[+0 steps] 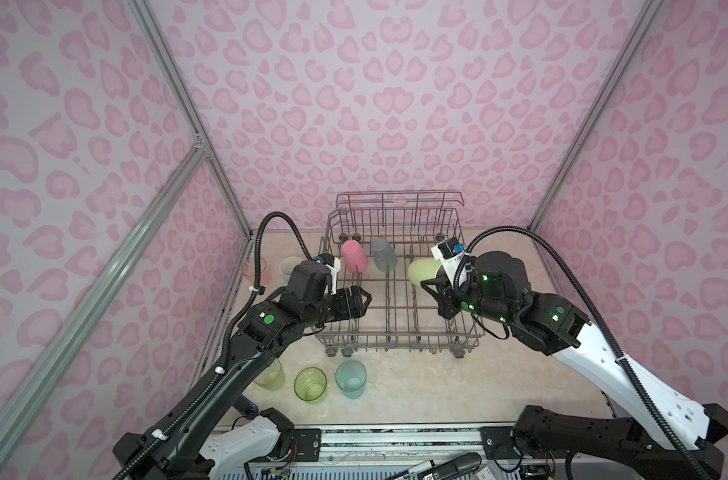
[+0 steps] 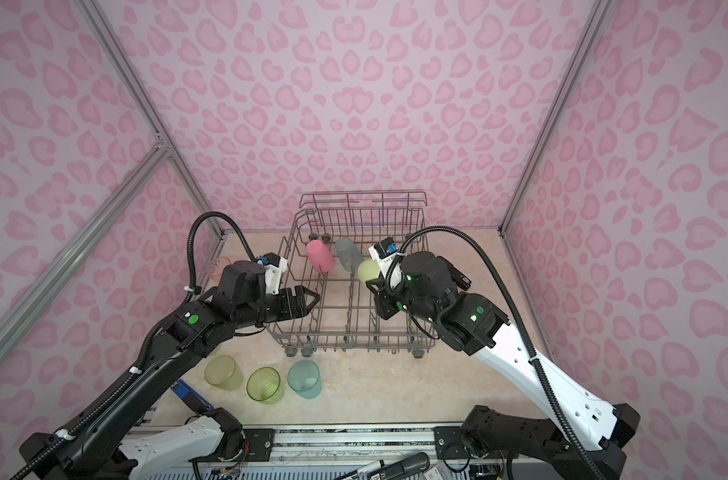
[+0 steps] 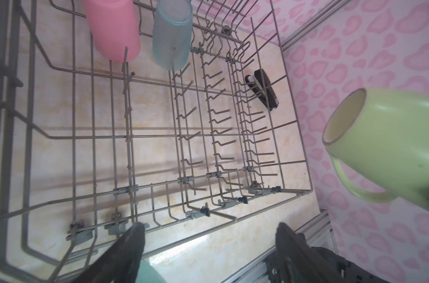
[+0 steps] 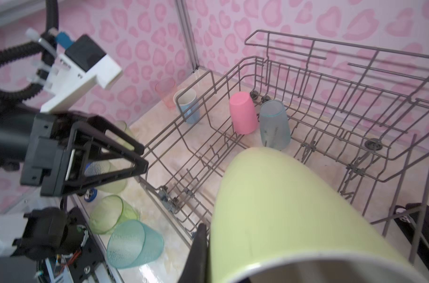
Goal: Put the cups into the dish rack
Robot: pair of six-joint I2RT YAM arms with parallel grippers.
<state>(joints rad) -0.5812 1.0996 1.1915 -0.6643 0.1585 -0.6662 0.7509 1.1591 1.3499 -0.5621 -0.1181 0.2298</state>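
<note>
While the right gripper [image 1: 432, 286] is pinched tight on a light-green mug [image 1: 424, 269], holding it tipped on its side over the dish rack [image 1: 399, 347] at about 2 o'clock of the basket, the left gripper [image 1: 365, 298] hangs over the rack's 9 o'clock edge with its jaws spread wide and nothing between them. The rack is a square grey wire basket with rows of thin tines, small wheels under its near edge and a taller rail along the back. It stands on a pale marbled table [image 1: 437, 386], toward 12 o'clock. Inside it, at 11 o'clock, two cups sit mouth down and leaning: an opaque pink tumbler [image 1: 355, 255] and, just beside it, a cloudy grey-blue tumbler [image 1: 384, 253]. Outside the rack, at 7 o'clock on the table, three translucent tumblers stand in a row (a yellow-green tumbler [image 1: 273, 376] partly hidden by the left arm, then a bright green tumbler [image 1: 310, 384], then a teal tumbler [image 1: 350, 379]). At 10 o'clock a salmon tumbler [image 1: 255, 270] and a light-blue mug [image 1: 289, 268] stand close together.
</note>
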